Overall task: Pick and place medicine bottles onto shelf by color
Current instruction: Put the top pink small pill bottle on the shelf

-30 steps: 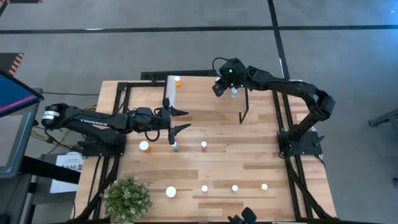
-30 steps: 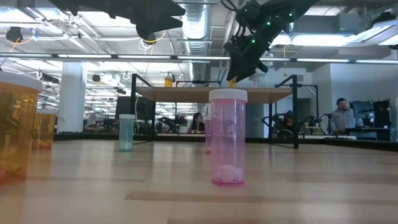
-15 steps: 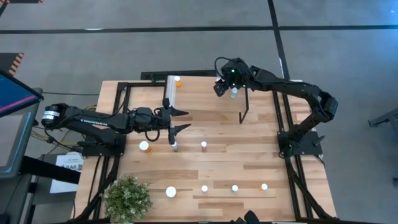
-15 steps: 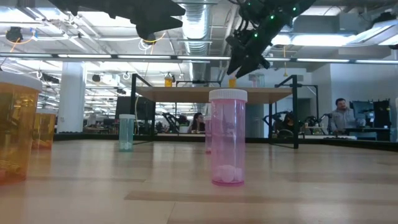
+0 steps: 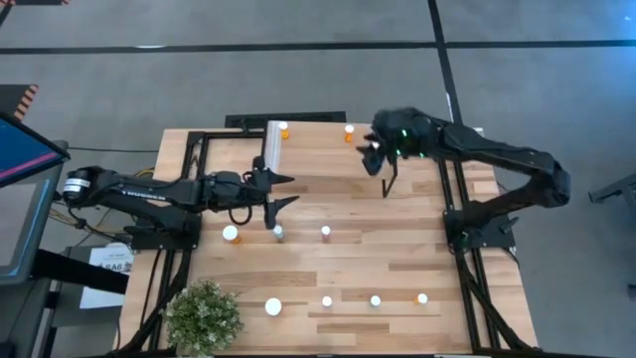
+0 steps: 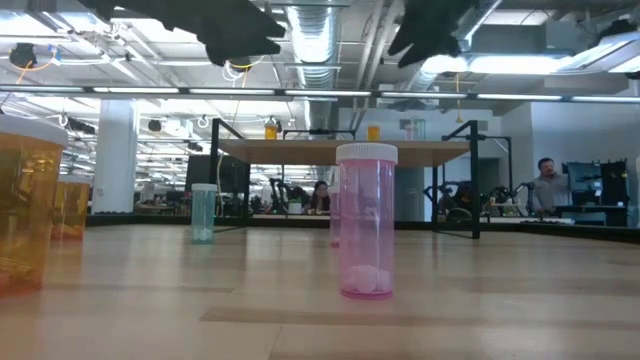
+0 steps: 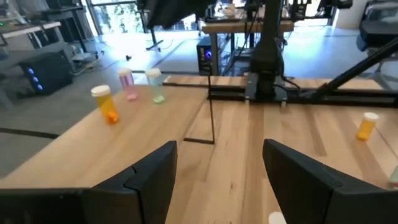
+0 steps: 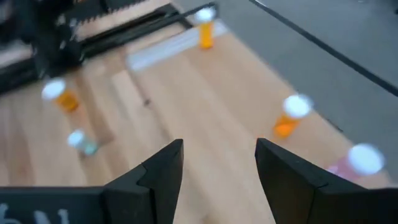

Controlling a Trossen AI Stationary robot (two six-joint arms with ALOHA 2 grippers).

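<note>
- The right gripper (image 5: 376,159) is hanging above the shelf (image 5: 318,164), near its right end, with its two fingers standing apart and nothing between them.
- On the shelf top four small bottles are standing upright: an orange bottle (image 5: 283,129) beside the pale strip at the left end, a second orange one (image 5: 349,130) further right along the far edge, and a pink and a green one (image 8: 357,160) close to it, which I am seeing from the left wrist camera.
- The left gripper (image 5: 275,190) is waiting open over the table in front of the shelf, also empty.
- Just below the left gripper a green bottle (image 5: 277,233) is standing on its base, so its long axis is going straight up; a wider orange bottle (image 5: 231,235) is near it to the left.
- I am judging that the left arm is much nearer to these two, and it needs only to go down over the white cap.
- More bottles are standing well apart along the front of the table, for example a pink bottle (image 6: 366,220) and a small orange one (image 5: 422,298); for those the right arm seems to be nearer.
</note>
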